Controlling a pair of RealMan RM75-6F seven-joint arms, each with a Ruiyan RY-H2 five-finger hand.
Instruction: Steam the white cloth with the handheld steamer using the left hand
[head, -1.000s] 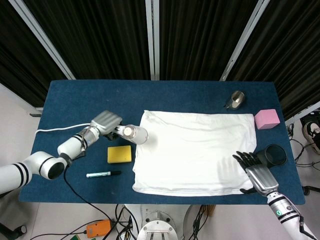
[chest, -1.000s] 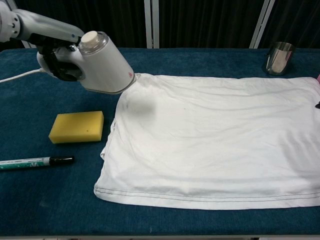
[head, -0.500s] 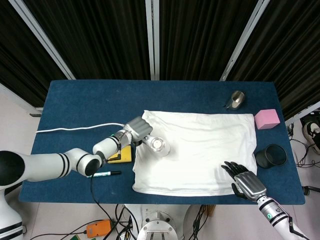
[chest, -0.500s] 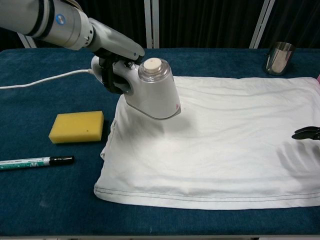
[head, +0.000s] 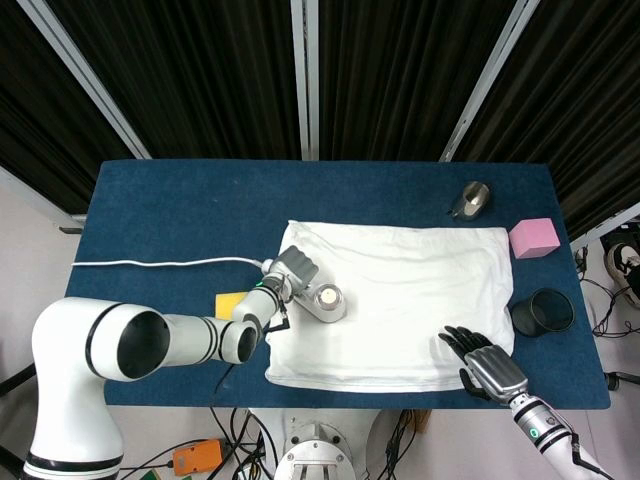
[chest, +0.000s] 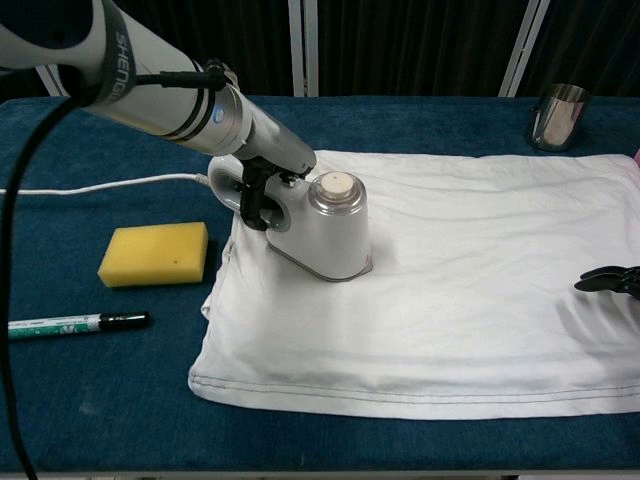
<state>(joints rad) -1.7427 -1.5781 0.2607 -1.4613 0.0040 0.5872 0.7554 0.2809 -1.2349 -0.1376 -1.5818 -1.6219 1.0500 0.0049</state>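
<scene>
The left hand (chest: 255, 190), fingers wrapped around the handle, is pressing the white handheld steamer (chest: 325, 228) on the left part of the flat white cloth (chest: 450, 280), leaving most apparently unsteamed, while the right hand (head: 480, 362), fingers spread, is hovering by the cloth's near right corner.

right hand (chest: 612, 281) cropped, left hand (chest: 262, 187) — half-hidden

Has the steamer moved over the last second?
Yes. The steamer has come right, away from the sponge, and down onto the cloth.
</scene>
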